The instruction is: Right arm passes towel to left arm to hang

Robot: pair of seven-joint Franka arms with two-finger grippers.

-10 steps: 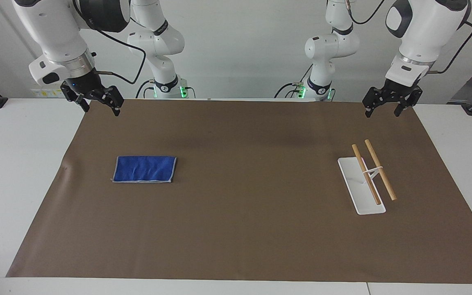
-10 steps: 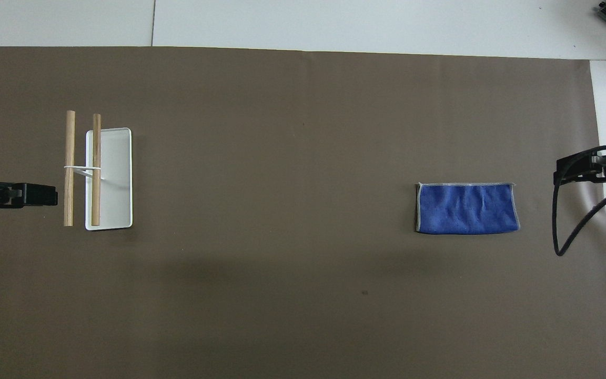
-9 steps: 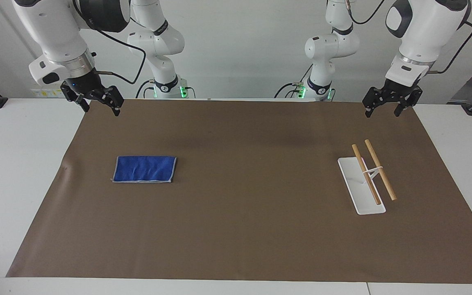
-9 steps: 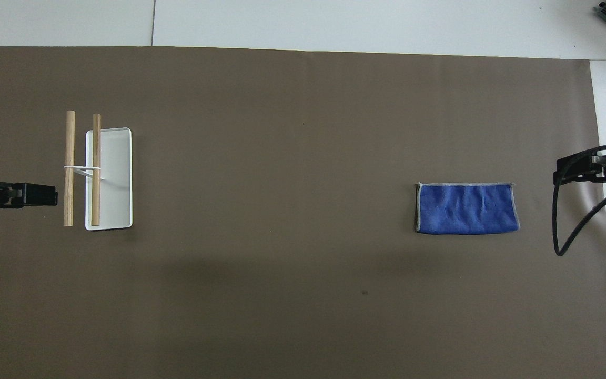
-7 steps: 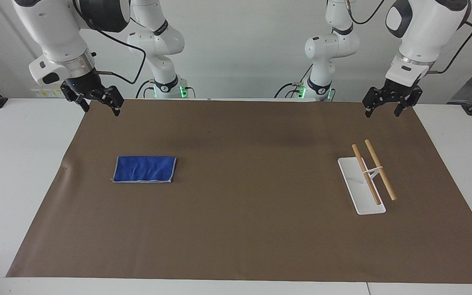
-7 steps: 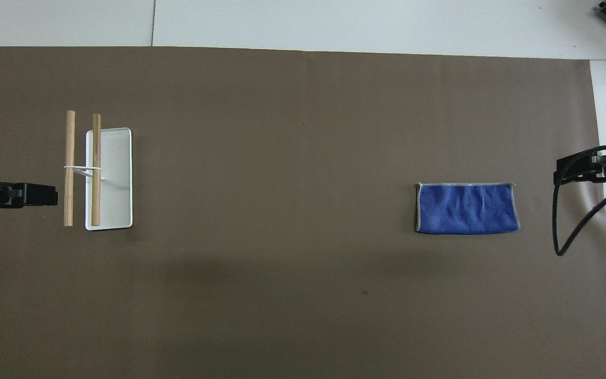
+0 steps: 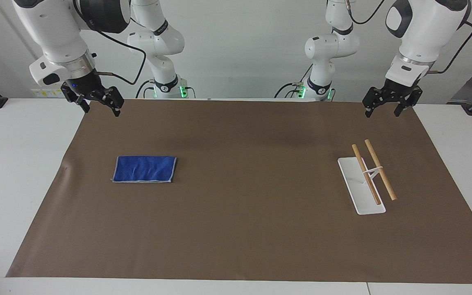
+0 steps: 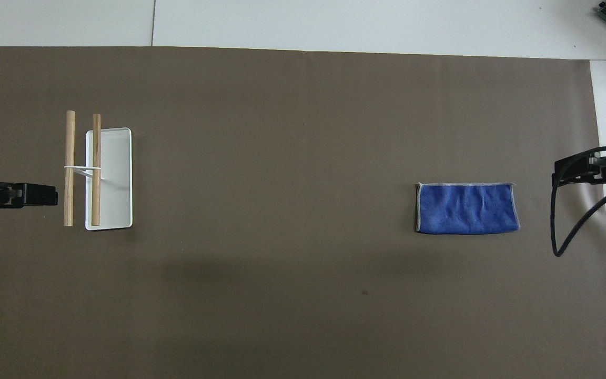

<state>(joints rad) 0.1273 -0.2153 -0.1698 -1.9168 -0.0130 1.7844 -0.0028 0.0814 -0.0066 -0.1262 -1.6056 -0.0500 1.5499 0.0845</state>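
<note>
Towel (image 7: 144, 169): flat on the brown mat (image 7: 244, 192), toward the right arm's end of the desk (image 7: 14, 164).
Right claw (image 7: 100, 107): raised, fingers apart, empty, nearest the towel.
Rack (image 7: 368, 180): well apart from the towel.
Left claw (image 7: 381, 110): raised, fingers apart, empty, waiting.

White table (image 7: 10, 164); brown mat (image 7: 244, 205) covering it.

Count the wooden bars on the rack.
2. Both lie side by side atop the white rack at the left arm's end: one above its tray, one just outside it. None appears hidden.
</note>
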